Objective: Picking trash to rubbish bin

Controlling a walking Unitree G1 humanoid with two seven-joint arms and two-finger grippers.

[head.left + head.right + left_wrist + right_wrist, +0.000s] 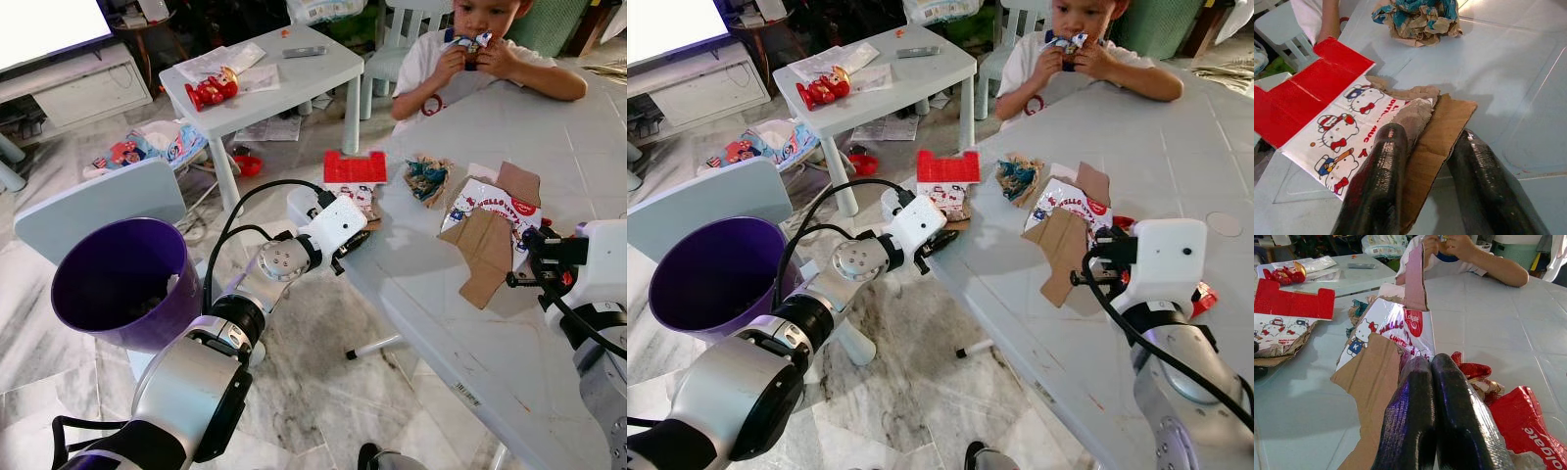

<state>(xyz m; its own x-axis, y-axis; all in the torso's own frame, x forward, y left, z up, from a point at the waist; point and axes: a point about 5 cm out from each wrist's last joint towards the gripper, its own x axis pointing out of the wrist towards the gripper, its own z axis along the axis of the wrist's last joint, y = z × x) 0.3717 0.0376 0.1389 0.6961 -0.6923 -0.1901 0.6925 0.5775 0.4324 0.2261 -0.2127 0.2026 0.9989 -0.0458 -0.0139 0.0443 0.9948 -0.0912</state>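
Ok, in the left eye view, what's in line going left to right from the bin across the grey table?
Purple bin → left gripper → red Hello Kitty box → crumpled blue-brown wrapper → torn cardboard packaging → right gripper.

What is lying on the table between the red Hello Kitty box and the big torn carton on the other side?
A crumpled wad of brown and teal paper sits between the red Hello Kitty box and the torn carton, on the grey table, as the left eye view shows.

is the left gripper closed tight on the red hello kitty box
No, the left gripper is open, its fingers straddling the torn brown edge of the red hello kitty box on the table.
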